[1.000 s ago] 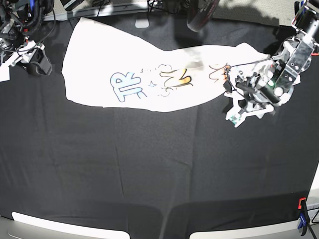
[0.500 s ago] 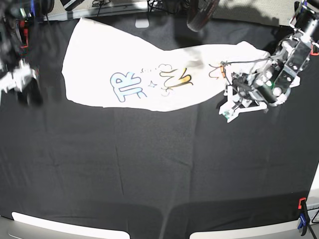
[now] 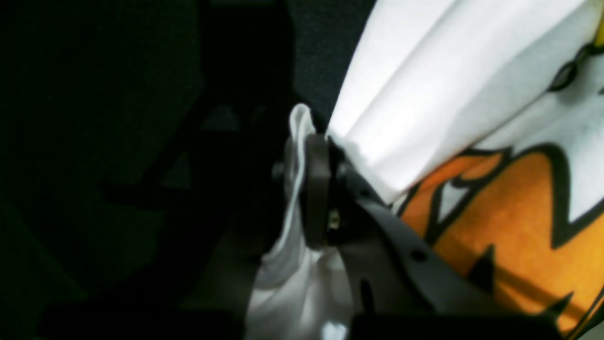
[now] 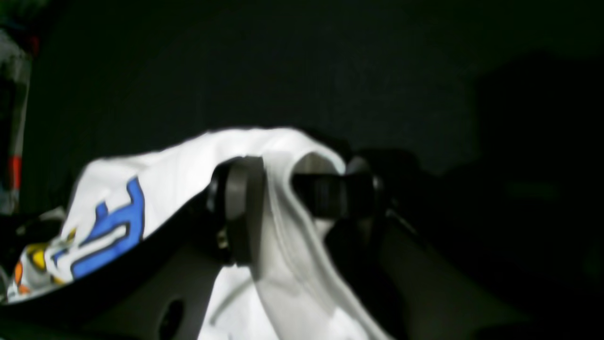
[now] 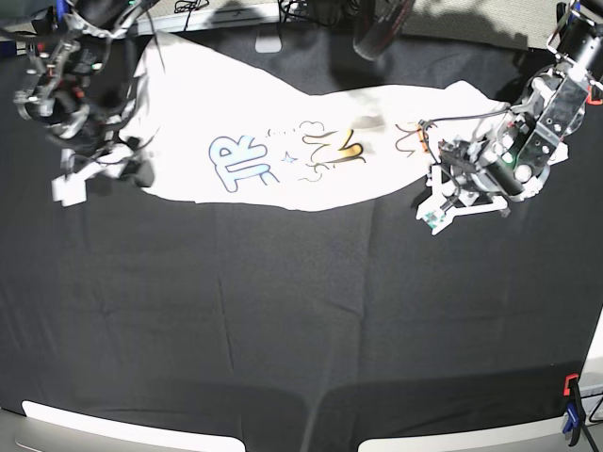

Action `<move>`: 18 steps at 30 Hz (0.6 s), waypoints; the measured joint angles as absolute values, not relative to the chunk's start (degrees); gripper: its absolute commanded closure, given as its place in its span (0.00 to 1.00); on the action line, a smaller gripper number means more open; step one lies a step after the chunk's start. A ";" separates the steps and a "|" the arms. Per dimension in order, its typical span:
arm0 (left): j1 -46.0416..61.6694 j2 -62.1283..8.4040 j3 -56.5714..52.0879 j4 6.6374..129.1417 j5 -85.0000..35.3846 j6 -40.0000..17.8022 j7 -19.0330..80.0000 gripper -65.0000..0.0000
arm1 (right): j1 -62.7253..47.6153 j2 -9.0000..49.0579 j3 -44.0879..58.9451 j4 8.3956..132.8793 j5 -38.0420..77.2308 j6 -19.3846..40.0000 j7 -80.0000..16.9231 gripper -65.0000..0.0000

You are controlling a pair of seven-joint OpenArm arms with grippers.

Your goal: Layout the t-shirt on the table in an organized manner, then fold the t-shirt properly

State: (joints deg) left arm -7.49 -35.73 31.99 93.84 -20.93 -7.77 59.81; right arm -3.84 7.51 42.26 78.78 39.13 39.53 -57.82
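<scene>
White t-shirt (image 5: pixel 283 132) edges | left pincer (image 3: pixel 306 189) clenched on hem | right pincer (image 4: pixel 292 208) likewise

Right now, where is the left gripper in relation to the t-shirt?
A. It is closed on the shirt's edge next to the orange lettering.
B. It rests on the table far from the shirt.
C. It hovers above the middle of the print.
A: the left wrist view shows the left gripper pinching a fold of the t-shirt beside the orange lettering.
</scene>
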 measured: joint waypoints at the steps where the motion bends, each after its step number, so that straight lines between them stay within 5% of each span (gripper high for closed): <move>1: -7.49 -35.73 31.99 93.84 -20.93 -7.75 59.83 1.00 | -3.79 7.70 41.80 78.32 39.33 39.51 -57.60 0.63; 5: -7.49 -35.70 32.05 93.84 -16.91 -7.99 57.52 1.00 | -3.75 7.44 39.88 77.97 39.53 39.48 -58.13 1.00; 10: -12.21 -35.75 32.18 93.71 -5.34 -7.92 54.35 1.00 | -0.56 7.90 39.88 77.93 39.03 39.48 -57.98 1.00; 18: -23.94 -35.68 32.25 93.73 -6.00 -6.48 54.08 1.00 | 10.46 11.14 39.88 77.80 39.09 39.62 -60.29 1.00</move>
